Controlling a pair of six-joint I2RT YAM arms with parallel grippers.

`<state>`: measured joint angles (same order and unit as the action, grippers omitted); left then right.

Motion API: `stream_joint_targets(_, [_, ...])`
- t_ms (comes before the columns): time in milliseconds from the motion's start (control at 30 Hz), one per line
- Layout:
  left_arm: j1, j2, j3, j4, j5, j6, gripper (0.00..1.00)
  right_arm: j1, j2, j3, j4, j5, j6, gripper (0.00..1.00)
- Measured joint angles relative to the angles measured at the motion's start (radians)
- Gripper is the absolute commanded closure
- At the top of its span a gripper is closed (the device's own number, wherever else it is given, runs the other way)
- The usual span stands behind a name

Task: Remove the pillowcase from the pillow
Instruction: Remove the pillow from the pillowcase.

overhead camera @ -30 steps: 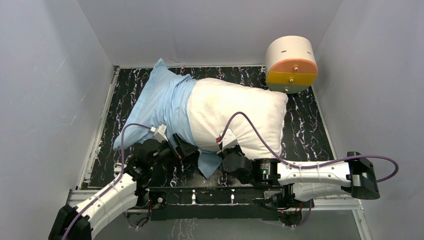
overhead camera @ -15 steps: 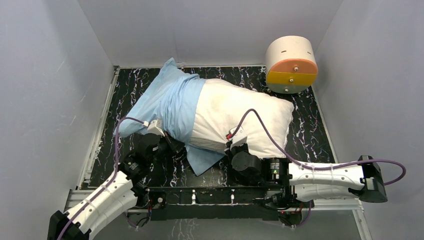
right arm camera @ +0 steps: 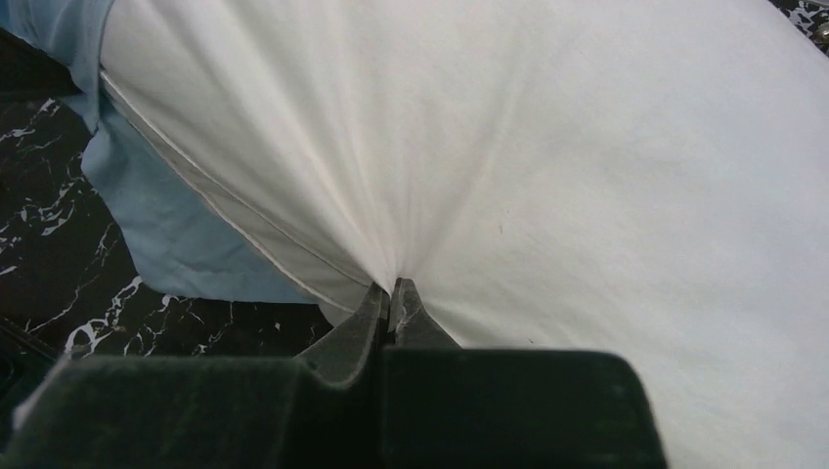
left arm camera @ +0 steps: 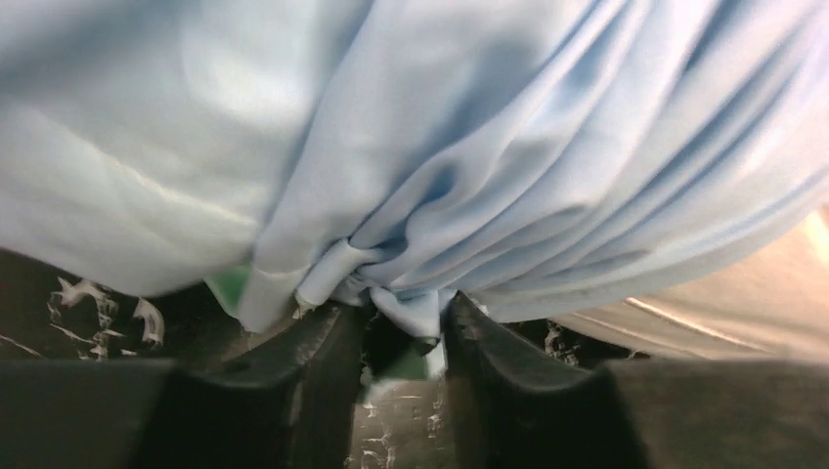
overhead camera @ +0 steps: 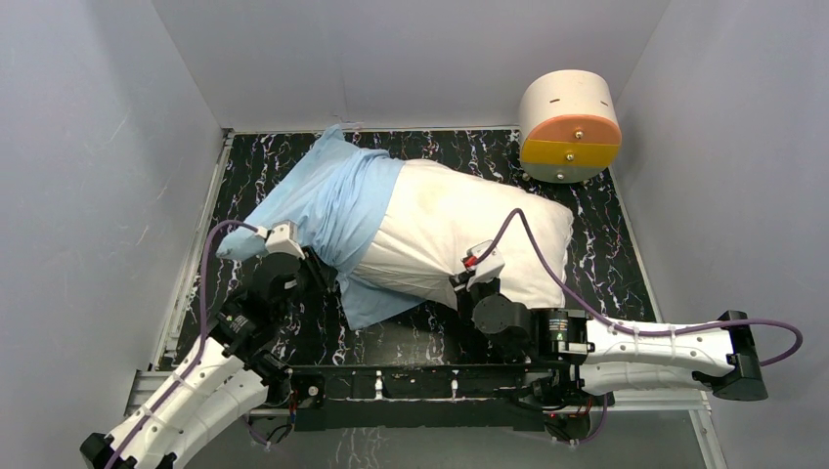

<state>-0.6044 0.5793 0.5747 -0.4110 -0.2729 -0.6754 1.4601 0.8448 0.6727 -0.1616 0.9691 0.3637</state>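
**Two-ended pull: pillow pinned on the right, cover nipped on the left**

The black white-veined marbled desk point(overhead camera: 606, 264) carries everything. Across its middle lies the large plump white fabric pillow point(overhead camera: 459, 225), its right end reaching toward the far right corner, where the round cream-and-orange drum point(overhead camera: 569, 125) stands close by. The light blue soft fabric pillowcase point(overhead camera: 337, 200) covers only the pillow's left end, bunched toward the far left corner, with a loose flap spilling onto the desk toward the near edge. More than half the pillow is bare, so I judge the job to be well along but unfinished.

The holds look like opposed anchors: one arm fixes the pillow while the other draws the cover off leftward.

The right pincer point(right arm camera: 389, 293) is pressed fully together on a pinch of white pillow fabric at the near side, creases radiating from its tips. The left pincer point(left arm camera: 403, 327) stands only slightly apart, a gathered fold of blue pillowcase wedged in the gap, folds converging there; it appears clamped on that fold.
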Motion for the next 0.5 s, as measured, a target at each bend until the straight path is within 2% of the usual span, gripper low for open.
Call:
stream_joint_targets(100, [0.01, -0.001, 0.043, -0.037, 0.0, 0.023, 0.29, 0.0, 0.003, -0.009, -0.016, 0.004, -0.003, 1.0])
stream_joint_targets(167, [0.013, -0.003, 0.074, -0.051, 0.008, 0.033, 0.19, 0.0, 0.011, -0.023, -0.022, 0.004, -0.007, 1.0])
stream_joint_targets(500, [0.014, -0.026, 0.306, -0.186, 0.013, 0.101, 0.03, 0.002, 0.098, -0.051, -0.054, -0.002, 0.001, 1.0])
